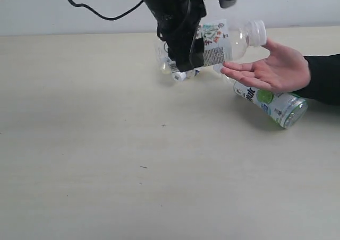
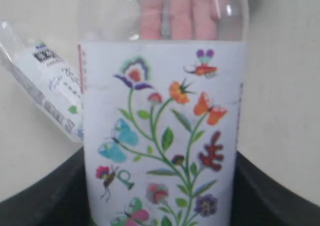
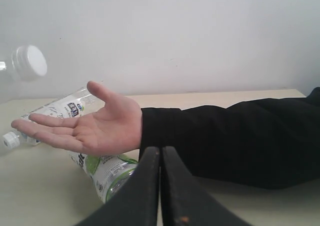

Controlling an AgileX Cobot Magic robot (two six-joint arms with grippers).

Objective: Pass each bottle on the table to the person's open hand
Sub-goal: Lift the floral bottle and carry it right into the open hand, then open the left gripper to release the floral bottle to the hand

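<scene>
While bare bench (image 1: 106,160) fills the foreground, we see the right fingers (image 3: 145,191) pressed together on nothing, raised beside the person's black sleeve (image 3: 225,136). Next comes the green-fruit bottle (image 1: 272,103), lying on its side on the bench just under the open hand (image 1: 273,70), which waits palm up. Beside and slightly above that palm, the left fingers (image 1: 183,51) clasp the floral bottle (image 1: 223,41) around its labelled middle. They hold it clear of the bench and nearly level, its white cap (image 1: 256,32) close to the thumb; we cannot tell whether the two touch. Farthest back, a third bottle (image 1: 171,65) lies on the bench behind the arm, partly hidden.

We judge the handover to be the step under way. To do it well, we would carry the floral bottle a little farther across, so that its body and not only its cap end lies over the palm. We would then lower it slowly and let go only once the hand bears its weight. A smooth round bottle may roll off an open palm, so a gentle, level release matters.
</scene>
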